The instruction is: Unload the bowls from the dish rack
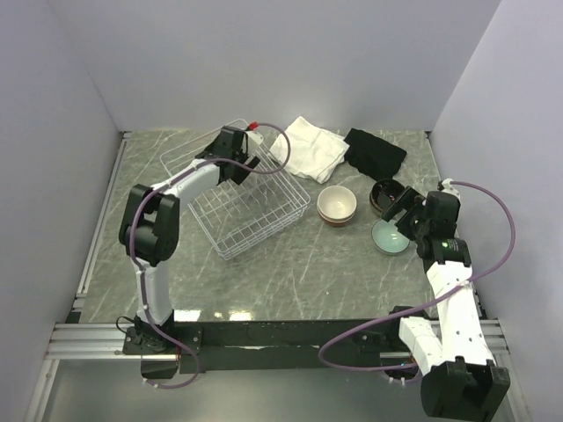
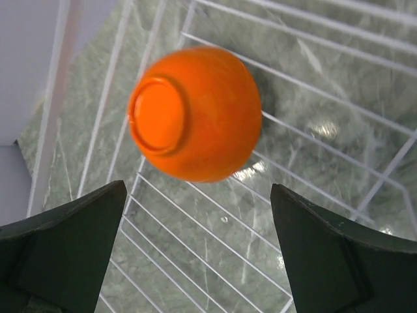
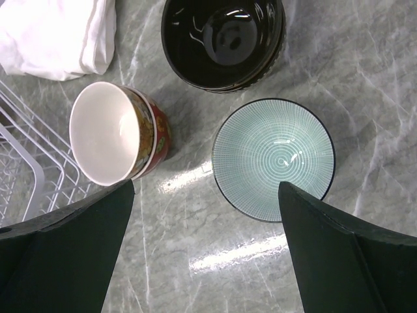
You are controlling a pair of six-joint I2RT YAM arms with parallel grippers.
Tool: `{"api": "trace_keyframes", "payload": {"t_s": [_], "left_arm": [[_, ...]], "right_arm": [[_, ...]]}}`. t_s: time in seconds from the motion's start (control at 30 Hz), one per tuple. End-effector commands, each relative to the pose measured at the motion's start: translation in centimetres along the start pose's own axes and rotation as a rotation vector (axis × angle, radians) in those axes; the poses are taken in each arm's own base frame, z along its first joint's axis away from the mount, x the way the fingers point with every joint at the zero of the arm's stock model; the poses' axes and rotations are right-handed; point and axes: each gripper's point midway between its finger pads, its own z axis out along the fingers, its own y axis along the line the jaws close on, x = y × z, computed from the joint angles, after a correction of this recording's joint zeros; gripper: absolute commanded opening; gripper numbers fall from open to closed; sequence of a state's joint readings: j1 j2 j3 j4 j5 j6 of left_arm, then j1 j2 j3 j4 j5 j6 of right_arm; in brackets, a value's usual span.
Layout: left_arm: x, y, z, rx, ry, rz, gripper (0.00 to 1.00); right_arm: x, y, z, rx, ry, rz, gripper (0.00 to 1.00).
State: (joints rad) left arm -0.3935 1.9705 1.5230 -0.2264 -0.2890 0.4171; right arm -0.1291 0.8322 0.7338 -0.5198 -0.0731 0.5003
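While wide, L hand (image 2: pixel 197 195) clear of orange bowl (image 2: pixel 195 114) nr rack wall (image 2: pixel 47 111).

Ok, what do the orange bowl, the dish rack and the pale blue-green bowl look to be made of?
Orange bowl: probably glazed ceramic, going by its smooth satin skin and moulded foot ring.
Dish rack: likely white-coated metal wire, since its rods look thin and stiff.
Pale blue-green bowl: likely glossy glazed ceramic, with sharp highlights over fine printed lines.
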Motion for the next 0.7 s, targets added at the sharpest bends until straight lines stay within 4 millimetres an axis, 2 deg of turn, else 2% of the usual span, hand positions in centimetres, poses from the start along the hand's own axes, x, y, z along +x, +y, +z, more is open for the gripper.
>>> {"api": "trace_keyframes", "payload": {"t_s": [0.0,0.1,0.33,0.67], "left_arm": [[-1.8,1.0,0.7,0.015,-0.023,0.121,0.99],[-1.9,1.1,1.7,0.004,-0.017,0.154,0.99],[-0.4,0.6,4.1,-0.014,0.034,0.232,0.99],[1.2,-0.2,5.8,-0.015,0.061,0.296,0.99]], "right_arm": [[-1.3,1.2,-0.3,-0.049,-0.053,-0.031,1.00],[-1.2,1.3,-0.1,-0.054,-0.046,-0.033,1.00],[-0.9,1.3,0.4,-0.053,-0.017,-0.033,1.00],[-0.1,1.7,1.1,-0.080,0.026,-0.024,1.00]]}}
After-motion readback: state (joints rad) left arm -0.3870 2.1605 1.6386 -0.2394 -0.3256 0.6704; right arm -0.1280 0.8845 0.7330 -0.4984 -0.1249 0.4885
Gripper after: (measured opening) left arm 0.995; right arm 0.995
